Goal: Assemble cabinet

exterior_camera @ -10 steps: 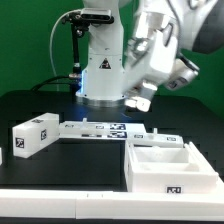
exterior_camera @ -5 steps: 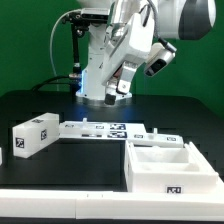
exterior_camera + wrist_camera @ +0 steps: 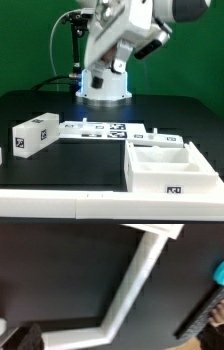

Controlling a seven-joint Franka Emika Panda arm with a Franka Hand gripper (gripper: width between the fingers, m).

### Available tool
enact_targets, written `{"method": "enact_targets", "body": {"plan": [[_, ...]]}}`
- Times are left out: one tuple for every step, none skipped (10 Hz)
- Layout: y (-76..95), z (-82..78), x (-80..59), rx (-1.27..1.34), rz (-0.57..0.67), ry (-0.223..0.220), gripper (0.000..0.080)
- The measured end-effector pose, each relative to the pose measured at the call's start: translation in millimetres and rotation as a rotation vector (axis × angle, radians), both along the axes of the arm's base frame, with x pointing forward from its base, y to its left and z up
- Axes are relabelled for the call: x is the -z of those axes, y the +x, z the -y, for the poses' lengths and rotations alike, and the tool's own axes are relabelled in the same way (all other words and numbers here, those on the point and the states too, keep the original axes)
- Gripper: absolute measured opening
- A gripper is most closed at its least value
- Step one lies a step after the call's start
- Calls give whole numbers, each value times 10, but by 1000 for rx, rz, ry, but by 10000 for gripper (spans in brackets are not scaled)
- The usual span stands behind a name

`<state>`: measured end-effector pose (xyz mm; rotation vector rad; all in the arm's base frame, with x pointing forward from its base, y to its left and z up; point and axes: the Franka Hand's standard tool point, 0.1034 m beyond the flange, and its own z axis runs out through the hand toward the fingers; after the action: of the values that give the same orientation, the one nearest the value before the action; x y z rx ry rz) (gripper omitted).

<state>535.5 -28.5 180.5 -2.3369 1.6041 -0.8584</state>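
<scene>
Currently, the cabinet is in loose parts on the black table (image 3: pixel 60 105), and the arm touches none of them.

1. At 9 o'clock in the exterior view, one small cabinet block (image 3: pixel 34 136) stands on the table. It shows a square tag on its upper face and another on the face toward the camera.
2. At 3 o'clock of that block, just beside it, the marker board (image 3: pixel 100 129) lies flat with its row of tags.
3. At 12 o'clock of the marker board stands the robot base (image 3: pixel 105 88). The arm (image 3: pixel 125 30) leans over it toward 1 o'clock.
4. The gripper (image 3: pixel 116 66) hangs well above the table, at 12 o'clock of the marker board and well apart from every cabinet part. It carries nothing that can be seen.
5. At 4 o'clock in the exterior view, the cabinet shell (image 3: pixel 170 170) rests with its open side up. Its compartments are visible, and one tag shows on its front wall.
6. Low white tagged pieces lie at 12 o'clock of the shell, close to its far wall. They are too small to identify.

Finger state: the wrist view shows one dark finger (image 3: pixel 198 317) over the table and a bent white rail (image 3: pixel 135 286). The fingers stand fully open.
</scene>
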Motion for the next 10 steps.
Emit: {"method": "enact_targets", "body": {"plan": [[38,-7,-108,-29,20,-14,796],[44,-39,-117,-40,27,-25,796],[33,-20,-93,-37,22,-28,796],[29,-5,-81,-37,19,-31,796],[27,0,-76,-38,18,-33,796],[29,11,-79,-39,17,-35,796],[91,26,-202,-96,11,-30,796],[114,51,-371,-86,34,14,796],[112,54,-489,-85,52,39,796],[100,17,-600,-88,67,73,796]]}}
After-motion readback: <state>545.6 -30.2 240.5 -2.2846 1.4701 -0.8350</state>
